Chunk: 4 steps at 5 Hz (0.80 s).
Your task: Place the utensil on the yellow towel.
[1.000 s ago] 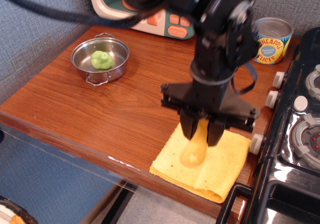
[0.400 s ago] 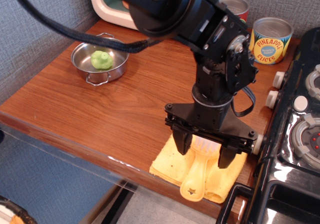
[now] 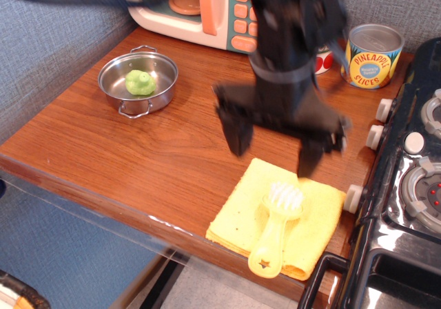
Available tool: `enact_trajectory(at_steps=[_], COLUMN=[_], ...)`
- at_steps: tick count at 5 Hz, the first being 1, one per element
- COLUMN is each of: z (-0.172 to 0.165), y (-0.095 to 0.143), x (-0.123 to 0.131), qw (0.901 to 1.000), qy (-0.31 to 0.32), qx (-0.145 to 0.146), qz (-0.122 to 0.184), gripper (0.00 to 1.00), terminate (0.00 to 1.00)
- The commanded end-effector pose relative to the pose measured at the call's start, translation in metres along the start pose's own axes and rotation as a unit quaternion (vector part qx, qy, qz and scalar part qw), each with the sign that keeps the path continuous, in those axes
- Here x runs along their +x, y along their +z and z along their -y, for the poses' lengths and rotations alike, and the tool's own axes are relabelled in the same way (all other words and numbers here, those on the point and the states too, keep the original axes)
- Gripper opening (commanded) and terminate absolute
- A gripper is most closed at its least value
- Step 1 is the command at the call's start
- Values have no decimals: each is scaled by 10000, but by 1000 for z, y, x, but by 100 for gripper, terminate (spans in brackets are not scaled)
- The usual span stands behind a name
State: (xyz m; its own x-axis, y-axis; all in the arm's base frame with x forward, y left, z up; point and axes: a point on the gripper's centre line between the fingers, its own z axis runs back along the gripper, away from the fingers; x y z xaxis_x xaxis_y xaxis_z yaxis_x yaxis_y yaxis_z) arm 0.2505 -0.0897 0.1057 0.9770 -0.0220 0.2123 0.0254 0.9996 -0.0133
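Note:
The yellow toy utensil point(image 3: 277, 227) lies flat on the yellow towel point(image 3: 238, 219) near the table's front right edge. Its white-ridged head points to the back and its star-hole handle end reaches the towel's front edge. My gripper point(image 3: 274, 154) is open and empty, lifted above the towel's back edge and blurred by motion. Its two dark fingers point(image 3: 237, 131) stand wide apart and touch nothing.
A steel pot point(image 3: 138, 81) with a green toy vegetable point(image 3: 140, 82) stands at the back left. A toy microwave point(image 3: 207, 9) and a pineapple slices can point(image 3: 372, 55) stand along the back. A black stove point(image 3: 413, 185) borders the right side.
The gripper lowered the utensil onto the towel, opened and let it go, then rose up and back. The utensil now lies flat on the towel.

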Motion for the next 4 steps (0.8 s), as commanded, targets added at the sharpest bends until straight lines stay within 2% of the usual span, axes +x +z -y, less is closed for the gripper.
enact_trajectory(at_steps=[1,2,3,4], z=[-36,-37,-37,-37], y=[15,10,10,10], x=[13,12,12,12], qw=[9998,9998,9998,9998], qy=[161,15,15,15], qx=[-86,-162,-162,-162], qz=[123,-108,-108,-108], gripper=[100,100,100,100], terminate=[0,0,0,100])
